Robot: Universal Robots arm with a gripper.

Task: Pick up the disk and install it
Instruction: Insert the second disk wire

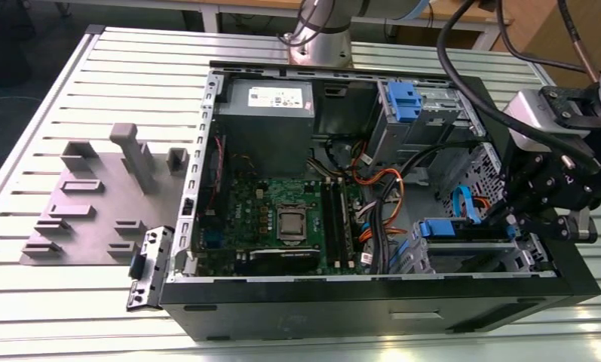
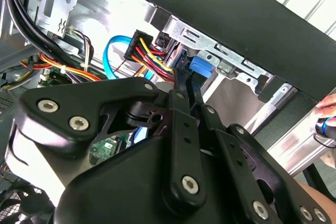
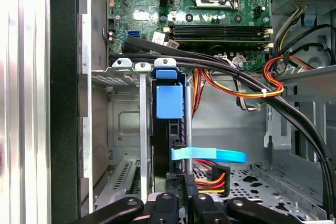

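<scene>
On the slatted metal surface [image 1: 99, 75] lies an open computer case [image 1: 381, 302], its side off, so that the green motherboard [image 1: 280, 219] and the bundles of cables [image 1: 381, 196] show from above. To the exterior view's left of the case sits a grey block of holders [image 1: 99, 196], and a small black side piece [image 1: 149, 268] leans against the case's near corner. The arm's black wrist [image 1: 562, 188] hangs over the case's end at the exterior view's right, above the metal drive cage [image 3: 126, 124].

The disk [image 3: 169, 124] stands on edge in that cage, between the cage's upright metal walls, with its blue tab [image 3: 169, 100] facing the first wrist view's camera and a blue flat cable [image 3: 210, 155] crossing just in front of it. In the exterior view the same blue frame [image 1: 439, 228] shows at the cage's mouth.

The gripper [image 3: 181, 179] reaches down onto the disk's near edge; its fingers [image 2: 181, 85] stand narrow, close together on the thin edge of the drive, and appear to grip it. Whether they clamp it firmly or merely rest against it cannot be told for certain.

As a judgement, the pick-up is only beginning and the install is yet to come: the disk is still inside its slot. Whether it is fully seated, and whether its cables are connected, cannot be told.
</scene>
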